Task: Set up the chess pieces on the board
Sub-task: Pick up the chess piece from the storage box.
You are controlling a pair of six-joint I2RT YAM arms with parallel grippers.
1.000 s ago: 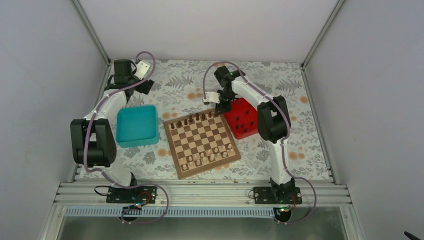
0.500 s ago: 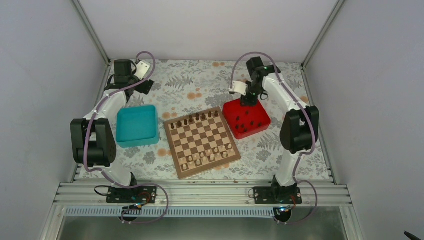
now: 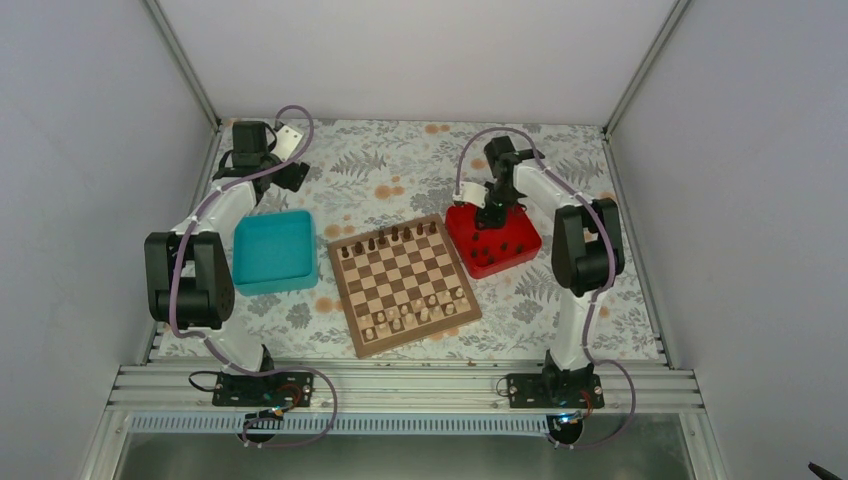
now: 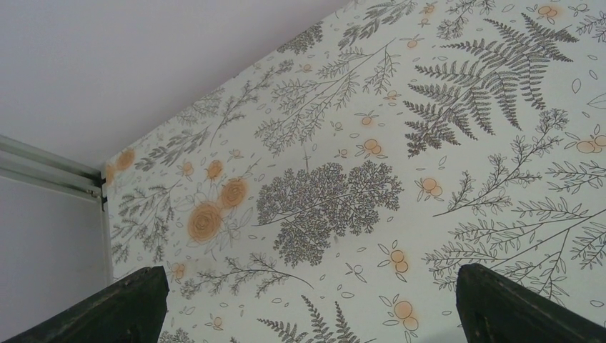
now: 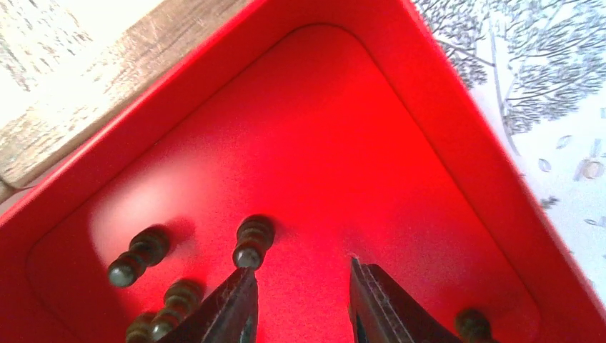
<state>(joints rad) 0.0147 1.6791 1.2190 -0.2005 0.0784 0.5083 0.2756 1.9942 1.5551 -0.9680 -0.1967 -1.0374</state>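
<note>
The chessboard (image 3: 405,285) lies mid-table, with several dark brown pieces (image 3: 390,238) along its far row. More dark pieces (image 3: 498,242) lie in the red tray (image 3: 530,243) to its right. My right gripper (image 3: 487,218) is down inside the tray's far left part. In the right wrist view it (image 5: 300,275) is open and empty above the tray floor. A dark piece (image 5: 250,241) lies just off the left fingertip (image 5: 239,293), and others (image 5: 139,254) lie further left. My left gripper (image 3: 290,175) is at the far left, wide open (image 4: 314,307) over bare cloth.
A teal tray (image 3: 272,250) stands left of the board. Pale cream pieces (image 3: 415,315) fill the board's near rows. The board's tan border (image 5: 107,93) lies just beyond the red tray's rim (image 5: 472,128). Grey walls enclose the floral tablecloth (image 4: 400,143).
My right gripper has swung from the board's far right corner over to the red tray and come down inside it. The left arm has not moved.
</note>
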